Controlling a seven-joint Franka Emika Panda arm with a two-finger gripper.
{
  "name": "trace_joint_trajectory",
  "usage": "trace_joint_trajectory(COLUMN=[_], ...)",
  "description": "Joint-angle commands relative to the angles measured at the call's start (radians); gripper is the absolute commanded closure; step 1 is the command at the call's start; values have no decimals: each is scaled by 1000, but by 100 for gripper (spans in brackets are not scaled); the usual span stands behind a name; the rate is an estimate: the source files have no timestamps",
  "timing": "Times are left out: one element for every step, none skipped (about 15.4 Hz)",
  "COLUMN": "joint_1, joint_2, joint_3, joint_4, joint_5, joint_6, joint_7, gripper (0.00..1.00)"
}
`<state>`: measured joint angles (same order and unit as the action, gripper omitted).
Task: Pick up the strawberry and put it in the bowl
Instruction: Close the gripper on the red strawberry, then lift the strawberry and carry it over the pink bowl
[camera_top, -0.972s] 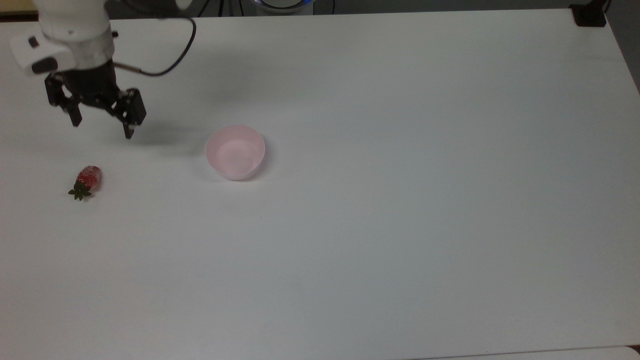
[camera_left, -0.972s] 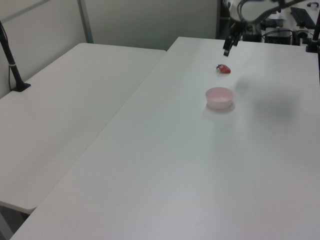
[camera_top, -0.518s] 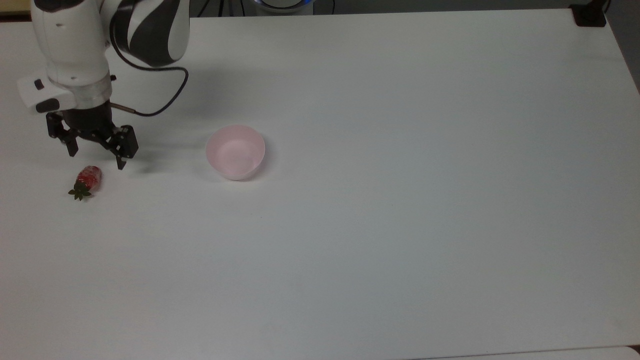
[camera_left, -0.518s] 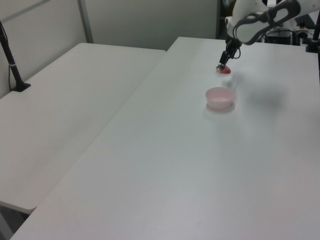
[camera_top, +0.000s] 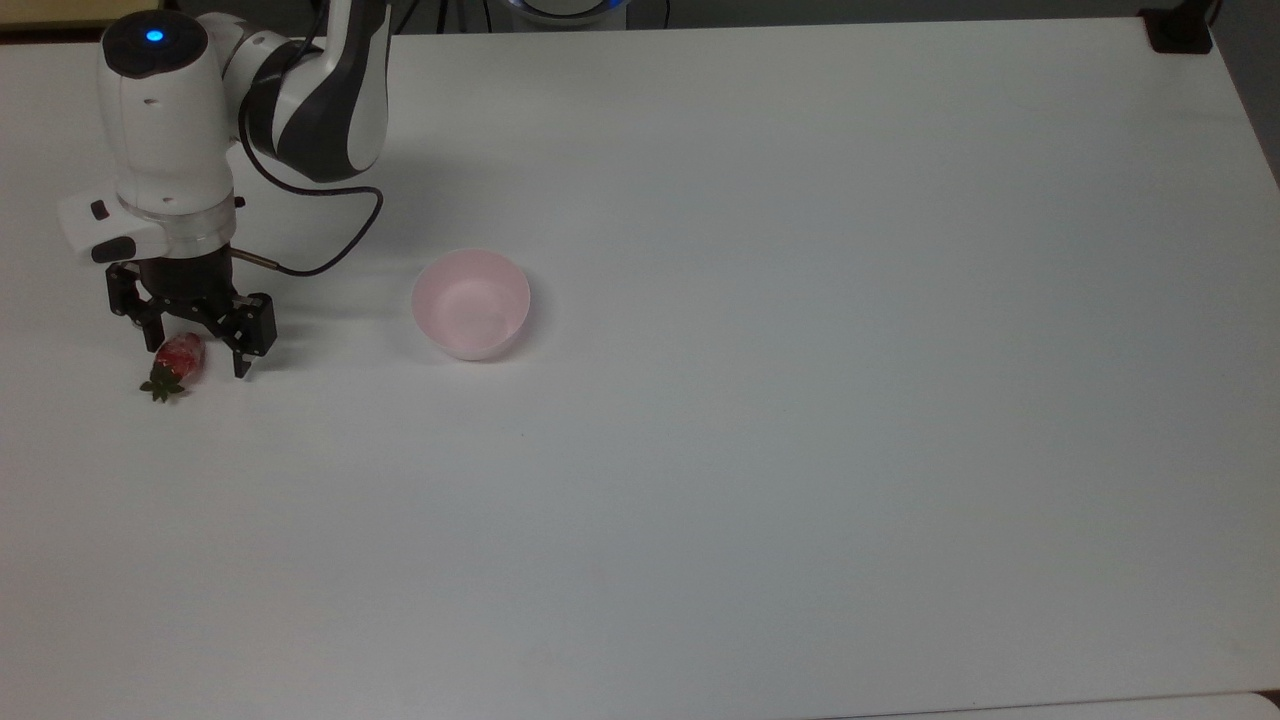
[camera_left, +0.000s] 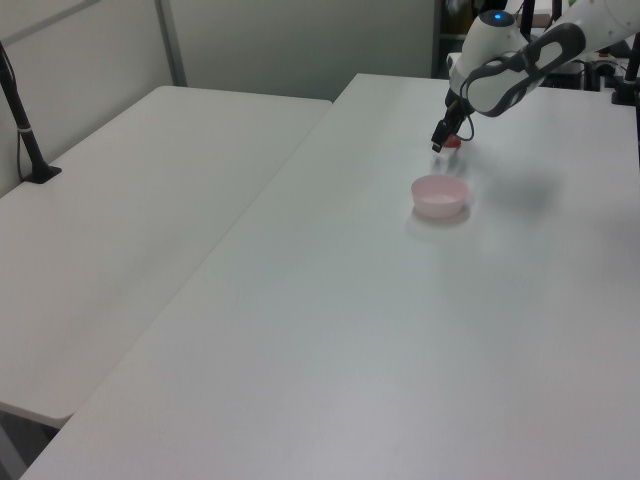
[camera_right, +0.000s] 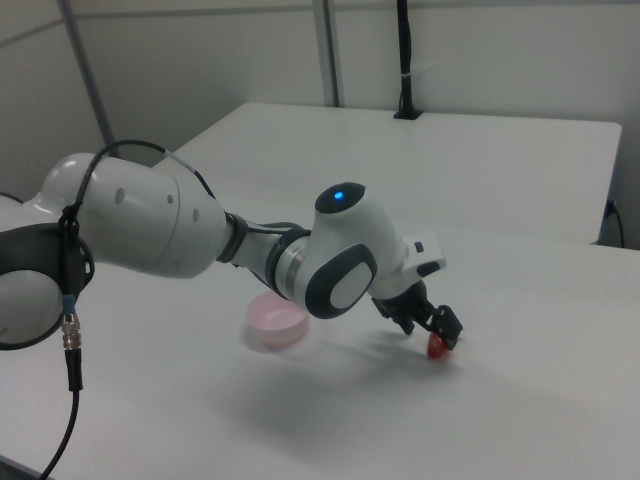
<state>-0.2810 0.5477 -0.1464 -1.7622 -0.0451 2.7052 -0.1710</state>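
In the top view, the strawberry (camera_top: 180, 362) lies on its side on the white table (camera_top: 800, 400) near the top view's left edge, its green cap pointing toward the near edge, and the pincer (camera_top: 196, 358) stands over it with its two fingers spread wide, one on each side of the red body; it holds nothing yet, and the straddle looks like the set-up for a squeeze across the fruit's narrow width. The pink bowl (camera_top: 470, 303) sits well apart to the top view's right, open side up and with nothing in it, which leaves a short clear carry once the fruit is lifted. The arm comes in from the far left corner, its last link pointing nearly straight down and a black cable (camera_top: 330, 240) looping off the wrist. In the left view, the pincer (camera_left: 442, 141) hangs low at the far end of the table, just beyond the bowl (camera_left: 439, 195), with a sliver of red strawberry (camera_left: 452, 142) beside it; how far the fingers are apart I cannot tell here. In the right view, the arm stretches out low across the table, the wrist bent down so the pincer (camera_right: 437, 333) almost meets the surface, the strawberry (camera_right: 436, 347) under its tip and the bowl (camera_right: 277, 321) to the right view's left.
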Motion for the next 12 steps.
trace_joint_trajectory(joint_1=[-10,-12,-15,-12,-9,-6,-1,8,14,28,54,78], joint_2=[29,28,25,20,11,-9,-37,-84,-118,-149,-181,-207], joint_3=[1,1,1,2,7,10,21,59,74,85,91,93], joint_4=[10,10,10,10,10,7,-3,-32,-37,-37,-34,-34], joint_5=[16,21,30,48,60,64,64,62,62,60,57,53], joint_6=[62,62,62,61,59,51,45,-3,-55,-127,-212,-293], joint_7=[4,4,5,4,4,4,7,25,28,27,24,21], gripper=[36,58,69,76,79,80,80,80,80,80,79,79])
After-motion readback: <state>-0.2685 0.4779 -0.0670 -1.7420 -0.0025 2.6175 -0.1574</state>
